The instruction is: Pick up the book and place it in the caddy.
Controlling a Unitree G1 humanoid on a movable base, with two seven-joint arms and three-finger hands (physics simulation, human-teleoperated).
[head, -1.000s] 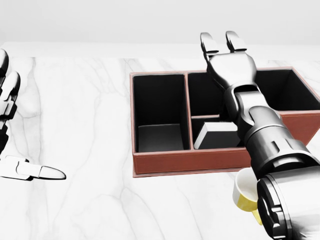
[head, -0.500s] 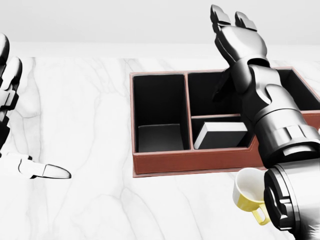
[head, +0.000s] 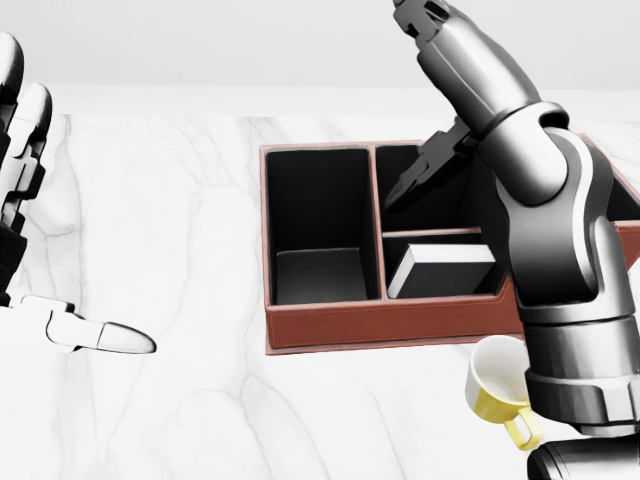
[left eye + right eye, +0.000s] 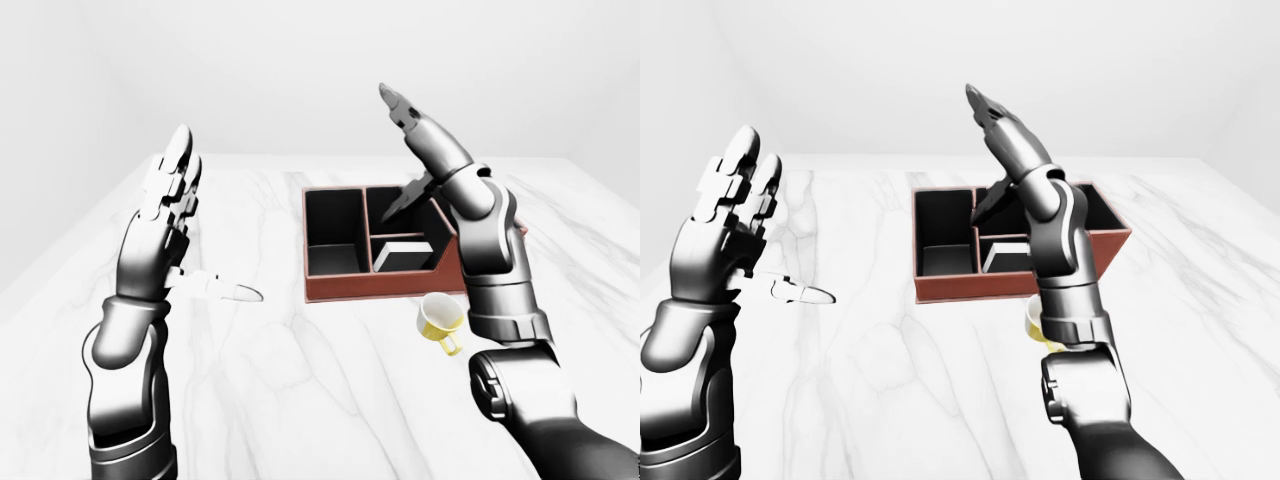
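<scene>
The book (image 3: 440, 270) lies in the lower middle slot of the caddy (image 3: 380, 325), so the job looks done. Both hands are up, fingers wide: right hand (image 4: 425, 135), left hand (image 4: 165, 215).

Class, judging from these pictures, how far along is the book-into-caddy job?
Done: the book lies inside a lower compartment of the caddy. In hand: nothing; the right robot hand is open and raised above the caddy, the left robot hand open too. Left: seemingly nothing.
</scene>
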